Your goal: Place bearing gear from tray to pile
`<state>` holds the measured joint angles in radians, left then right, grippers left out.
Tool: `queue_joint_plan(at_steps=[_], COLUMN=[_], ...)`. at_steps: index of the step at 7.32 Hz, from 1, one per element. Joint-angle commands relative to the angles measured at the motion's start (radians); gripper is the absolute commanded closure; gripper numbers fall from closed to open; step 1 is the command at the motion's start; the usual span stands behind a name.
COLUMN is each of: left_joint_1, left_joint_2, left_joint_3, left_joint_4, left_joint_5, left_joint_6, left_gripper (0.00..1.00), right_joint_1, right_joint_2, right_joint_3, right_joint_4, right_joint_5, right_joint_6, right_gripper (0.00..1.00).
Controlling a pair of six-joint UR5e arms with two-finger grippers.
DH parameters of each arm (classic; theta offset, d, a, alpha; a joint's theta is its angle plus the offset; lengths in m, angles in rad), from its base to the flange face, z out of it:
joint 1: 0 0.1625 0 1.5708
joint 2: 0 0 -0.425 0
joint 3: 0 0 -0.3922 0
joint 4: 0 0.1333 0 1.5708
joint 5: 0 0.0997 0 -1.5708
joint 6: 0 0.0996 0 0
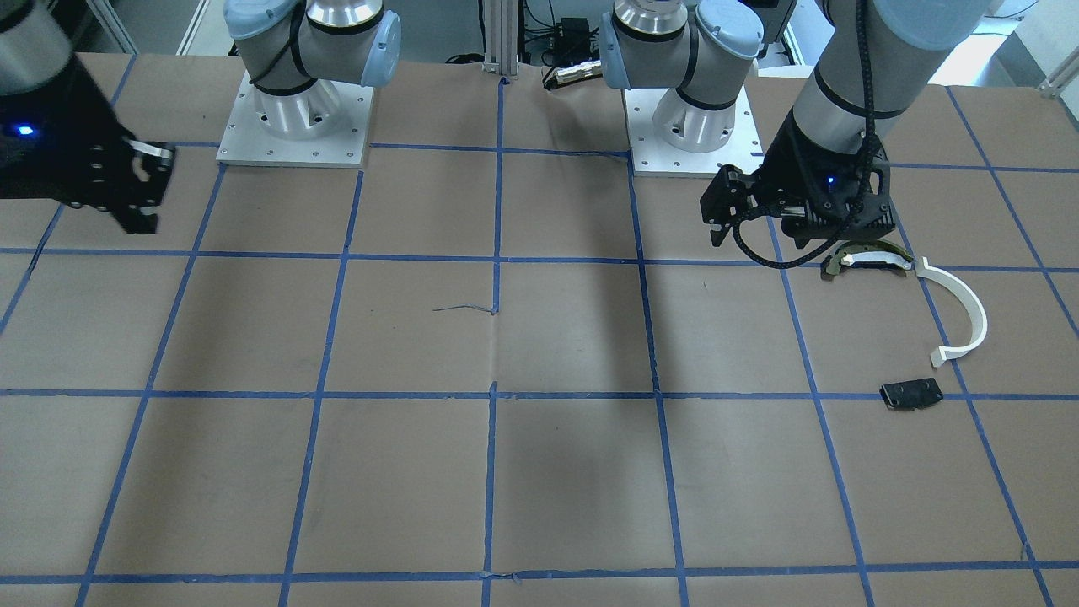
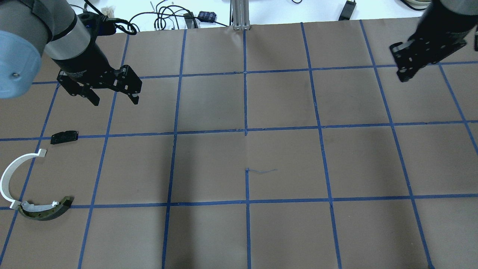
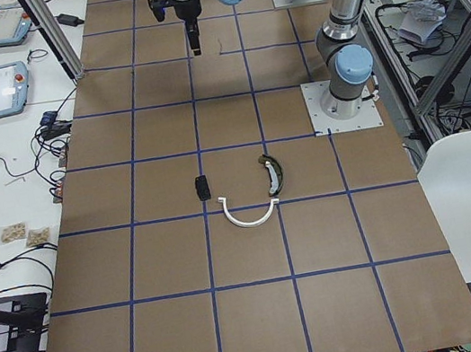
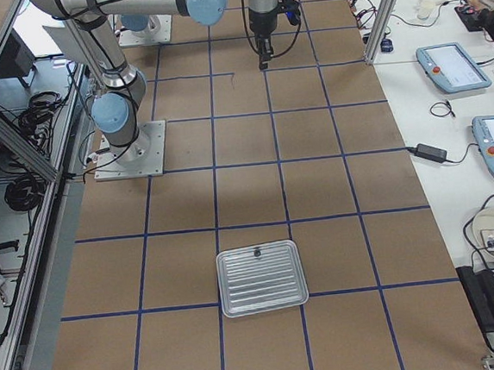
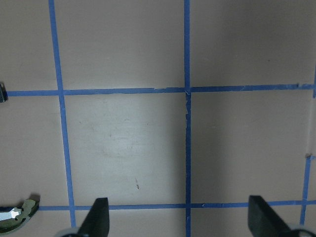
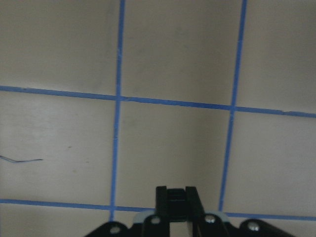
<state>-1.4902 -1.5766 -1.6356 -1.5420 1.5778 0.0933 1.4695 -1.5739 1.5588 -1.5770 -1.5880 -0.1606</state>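
A small dark round part, seemingly the bearing gear (image 4: 256, 253), lies near the far rim of the ribbed metal tray (image 4: 275, 304), which shows only in the exterior right view. The pile lies at the table's left end: a white half-ring (image 2: 7, 179), a curved dark-and-tan piece (image 2: 44, 212) and a flat black plate (image 2: 64, 137). My left gripper (image 2: 115, 100) is open and empty, raised above the table to the right of the black plate. Its fingertips (image 5: 98, 219) are wide apart. My right gripper (image 2: 404, 76) is closed on another small dark part, high over the far right squares.
Brown paper with a blue tape grid (image 2: 245, 130) covers the table. The two arm bases (image 1: 295, 118) stand at the robot's edge. Cables and tablets lie on the side bench (image 4: 453, 63). A loose thread (image 2: 261, 171) lies mid-table.
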Motion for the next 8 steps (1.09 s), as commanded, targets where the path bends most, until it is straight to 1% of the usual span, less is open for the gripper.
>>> queue_joint_plan(at_steps=[1,2,3,4,5,7,8], left_joint_1=[0.004,0.002,0.002,0.007,0.008,0.011,0.011], left_joint_2=[0.001,0.001,0.003,0.001,0.003,0.001,0.001], left_joint_3=[-0.021,-0.023,-0.023,-0.023,-0.023,-0.027,-0.026], left_joint_4=[0.002,0.022,0.028,0.034,0.043,0.042,0.045], left_joint_5=[-0.001,-0.002,-0.001,0.001,-0.001,0.001,-0.002], left_joint_6=[-0.001,-0.004,0.0,0.002,0.0,0.0,0.0], left_gripper=[0.0,0.0,0.0,0.0,0.0,0.0,0.0], right_joint_1=[0.25,0.378,0.467,0.53,0.557,0.558,0.557], right_joint_2=[0.079,0.138,0.214,0.279,0.322,0.322,0.322], right_joint_3=[0.018,0.017,0.02,0.021,0.047,0.118,0.116], right_joint_4=[-0.109,-0.159,-0.26,-0.358,-0.383,-0.486,-0.486], right_joint_5=[0.048,0.039,0.034,0.031,0.033,0.022,0.022], right_joint_6=[0.324,0.431,0.554,0.579,0.563,0.524,0.524], right_gripper=[1.0,1.0,1.0,1.0,1.0,1.0,0.95])
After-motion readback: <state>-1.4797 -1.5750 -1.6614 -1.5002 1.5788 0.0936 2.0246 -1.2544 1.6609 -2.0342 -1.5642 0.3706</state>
